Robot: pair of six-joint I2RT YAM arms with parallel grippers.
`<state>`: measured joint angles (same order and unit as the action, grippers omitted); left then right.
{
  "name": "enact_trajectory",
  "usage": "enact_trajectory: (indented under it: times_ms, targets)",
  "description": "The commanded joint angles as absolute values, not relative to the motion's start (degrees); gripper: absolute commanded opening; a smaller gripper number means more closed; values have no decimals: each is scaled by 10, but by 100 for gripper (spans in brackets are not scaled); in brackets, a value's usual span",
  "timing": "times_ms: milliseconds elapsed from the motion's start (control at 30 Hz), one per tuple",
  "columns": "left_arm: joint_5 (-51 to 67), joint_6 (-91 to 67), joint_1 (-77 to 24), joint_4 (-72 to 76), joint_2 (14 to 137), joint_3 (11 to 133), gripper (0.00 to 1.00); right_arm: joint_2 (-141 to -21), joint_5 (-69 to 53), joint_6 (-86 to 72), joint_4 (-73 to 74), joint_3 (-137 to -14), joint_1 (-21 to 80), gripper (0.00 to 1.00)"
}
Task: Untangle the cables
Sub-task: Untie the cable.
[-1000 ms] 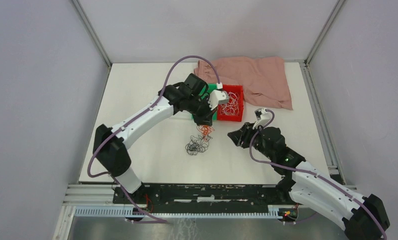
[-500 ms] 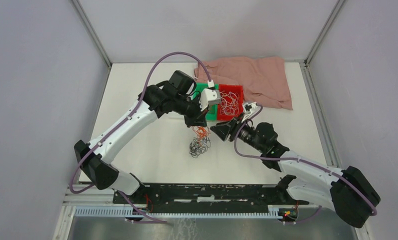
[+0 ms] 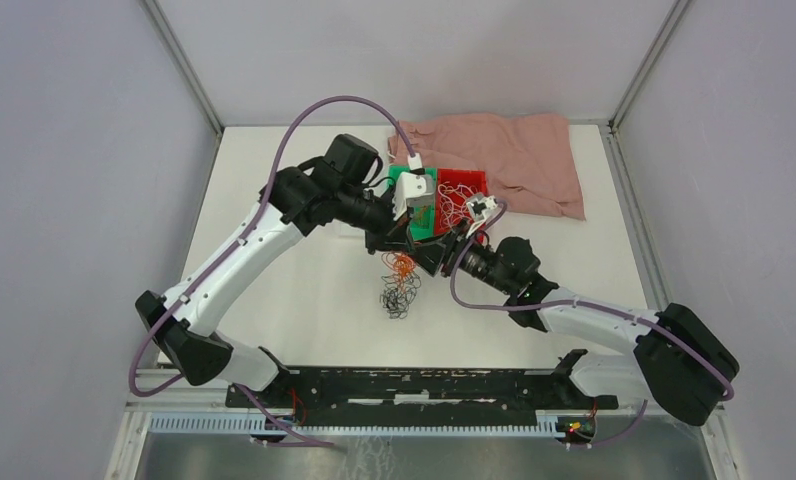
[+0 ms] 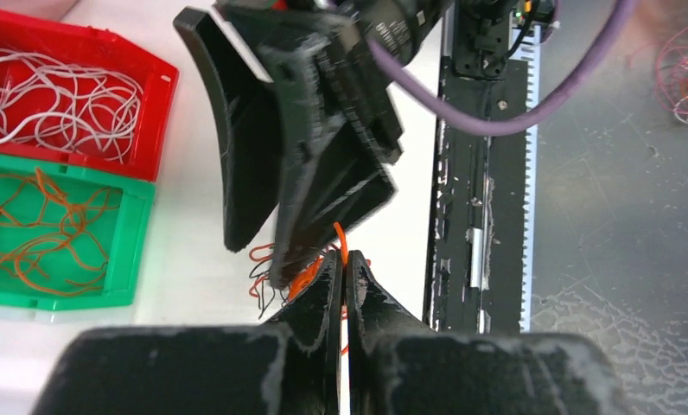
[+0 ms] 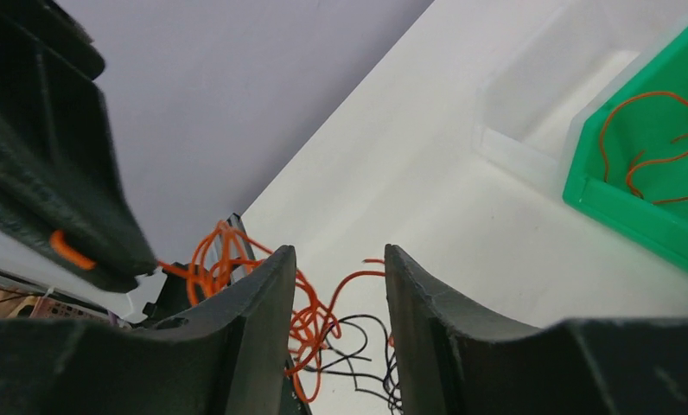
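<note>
The cables form a small tangle [image 3: 398, 292] of orange and black strands hanging from my left gripper above the white table, with orange loops [image 3: 404, 264] at its top. My left gripper [image 3: 404, 243] hangs just above it, shut on one orange cable [image 4: 341, 242] whose end pokes up past the fingertips [image 4: 329, 275]. My right gripper [image 5: 336, 258] sits close beside the left one, open, with orange and black strands [image 5: 340, 316] hanging in the gap beyond its jaws. In the left wrist view the right gripper [image 4: 297, 147] fills the upper middle.
A red bin [image 4: 155, 95] holds white cables and a green bin [image 4: 133, 233] holds orange ones, both just behind the grippers. A clear bin [image 5: 539, 112] stands next to the green one. A pink cloth [image 3: 514, 155] lies at the back right. The black rail [image 3: 414, 385] runs along the near edge.
My right gripper has swung left and forward, a little closer to the left gripper. The left arm has risen, with the orange strands still pinched.
</note>
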<state>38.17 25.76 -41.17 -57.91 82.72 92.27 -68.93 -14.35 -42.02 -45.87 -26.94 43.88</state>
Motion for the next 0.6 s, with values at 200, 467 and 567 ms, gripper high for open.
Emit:
enact_trajectory:
  times_ms: [200,467,567]
  targets:
    - [462,302,-405,-617,799,1003,3,-713,-81,-431,-469,-297,442,34]
    - [467,335,-386,-616,773,1018,3,-597,-66,-349,-338,-268,442,37]
    - [449,348,-380,-607,768,1020,3,-544,-65,-313,-284,-265,441,41]
